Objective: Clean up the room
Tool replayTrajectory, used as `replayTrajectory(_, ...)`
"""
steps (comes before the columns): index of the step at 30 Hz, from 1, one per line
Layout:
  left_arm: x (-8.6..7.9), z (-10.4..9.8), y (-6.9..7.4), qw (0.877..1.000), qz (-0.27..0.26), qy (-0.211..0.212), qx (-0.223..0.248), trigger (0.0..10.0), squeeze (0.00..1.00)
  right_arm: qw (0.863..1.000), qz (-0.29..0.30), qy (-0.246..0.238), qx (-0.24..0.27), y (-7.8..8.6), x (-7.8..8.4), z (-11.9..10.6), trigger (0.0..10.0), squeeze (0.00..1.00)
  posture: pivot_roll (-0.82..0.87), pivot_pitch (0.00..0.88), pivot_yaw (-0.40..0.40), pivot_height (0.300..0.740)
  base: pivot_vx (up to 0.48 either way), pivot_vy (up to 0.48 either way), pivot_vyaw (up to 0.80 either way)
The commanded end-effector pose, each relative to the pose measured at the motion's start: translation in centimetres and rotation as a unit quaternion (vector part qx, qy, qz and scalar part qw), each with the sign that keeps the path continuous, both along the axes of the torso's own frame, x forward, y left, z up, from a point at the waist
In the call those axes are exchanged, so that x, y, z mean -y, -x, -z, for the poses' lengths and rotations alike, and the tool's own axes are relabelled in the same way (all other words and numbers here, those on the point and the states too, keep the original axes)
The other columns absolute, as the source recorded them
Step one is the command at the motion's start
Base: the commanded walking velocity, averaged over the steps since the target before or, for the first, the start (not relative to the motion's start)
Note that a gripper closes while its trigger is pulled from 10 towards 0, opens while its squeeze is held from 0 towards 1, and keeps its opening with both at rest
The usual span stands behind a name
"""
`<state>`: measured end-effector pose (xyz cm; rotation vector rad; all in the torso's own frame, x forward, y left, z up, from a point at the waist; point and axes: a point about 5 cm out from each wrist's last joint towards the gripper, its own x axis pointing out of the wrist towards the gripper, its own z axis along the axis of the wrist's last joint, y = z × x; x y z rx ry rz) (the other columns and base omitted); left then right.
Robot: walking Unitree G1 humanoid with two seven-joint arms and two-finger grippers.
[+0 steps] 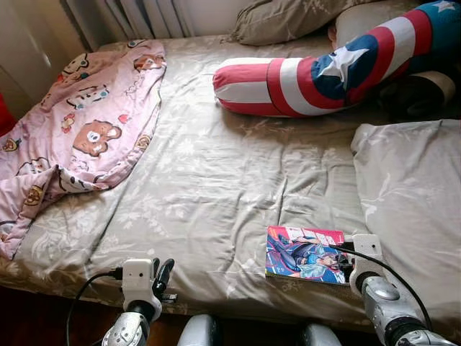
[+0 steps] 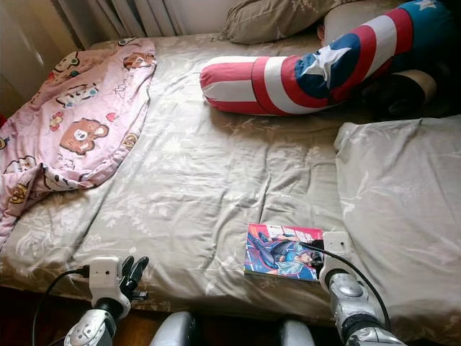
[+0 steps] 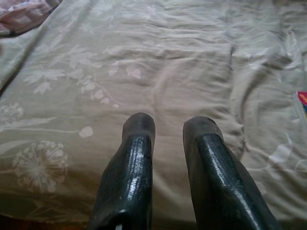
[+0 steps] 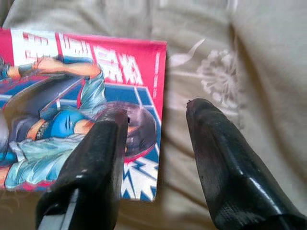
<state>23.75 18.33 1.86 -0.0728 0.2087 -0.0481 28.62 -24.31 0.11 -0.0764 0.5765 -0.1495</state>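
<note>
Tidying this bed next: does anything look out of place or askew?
A comic book lies loose near the bed's front edge, by the right hand. The pink bear blanket is crumpled over the far-left corner, spilling off the side.

- A big bed [image 1: 216,187] has a tan sheet with flowers.
- Pale curtains [image 1: 137,18] hang behind it.
- The floor [image 1: 36,324] below is dark.

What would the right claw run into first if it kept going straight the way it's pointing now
Most likely the comic book. The right claw is open at the book's right edge, one finger over the cover and the other over the bedsheet beside it. Height above the cover is hard to judge.
</note>
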Motion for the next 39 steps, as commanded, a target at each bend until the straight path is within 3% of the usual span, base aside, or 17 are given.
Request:
replayTrajectory(1,-0.3,0.8,0.4,1.000,-0.008,-0.002,-0.019,10.0,0.00,1.000,0.005,-0.009,0.021,-0.5,-0.2,-0.5,10.0,0.00,0.08,0.104,0.107,0.651,0.000,0.000,0.00)
replayTrajectory(4,-0.2,1.4,0.1,0.999,-0.010,0.000,-0.031,10.0,0.00,0.999,0.003,-0.018,0.041,-0.4,-0.6,-0.5,10.0,0.00,0.06,0.060,0.096,0.651,0.000,0.000,0.00)
replayTrajectory(8,-0.1,2.4,-0.7,0.998,-0.014,0.002,-0.055,10.0,0.00,1.000,0.024,-0.005,-0.007,2.0,-1.0,1.9,10.0,0.00,0.03,0.000,0.096,0.676,0.000,0.000,0.00)
replayTrajectory(18,-0.7,4.1,-1.5,0.993,-0.009,-0.015,-0.120,10.0,0.00,0.996,0.031,-0.064,-0.049,4.6,-3.0,4.5,10.0,0.00,-0.04,0.000,0.098,0.731,0.000,0.000,0.00)
replayTrajectory(28,-0.4,6.6,0.4,0.978,-0.025,-0.014,-0.209,10.0,0.00,0.990,0.054,-0.091,-0.088,6.5,-2.9,5.9,10.0,0.00,-0.07,0.000,0.065,0.740,0.000,0.000,0.00)
replayTrajectory(30,-1.1,7.8,2.0,0.967,-0.046,-0.017,-0.251,10.0,0.00,0.988,0.061,-0.101,-0.095,7.2,-2.9,6.3,10.0,0.00,-0.07,0.000,0.053,0.740,0.000,0.000,0.00)
replayTrajectory(33,-1.4,8.5,2.9,0.958,-0.070,-0.008,-0.277,10.0,0.00,0.986,0.071,-0.103,-0.108,8.1,-2.9,6.8,10.0,0.00,-0.09,0.000,0.048,0.740,0.000,0.000,0.00)
replayTrajectory(39,-1.1,8.7,3.3,0.957,-0.071,-0.006,-0.282,10.0,0.00,0.986,0.054,-0.095,-0.128,8.8,-3.0,7.2,10.0,0.00,-0.07,0.000,0.033,0.740,0.000,0.000,0.00)
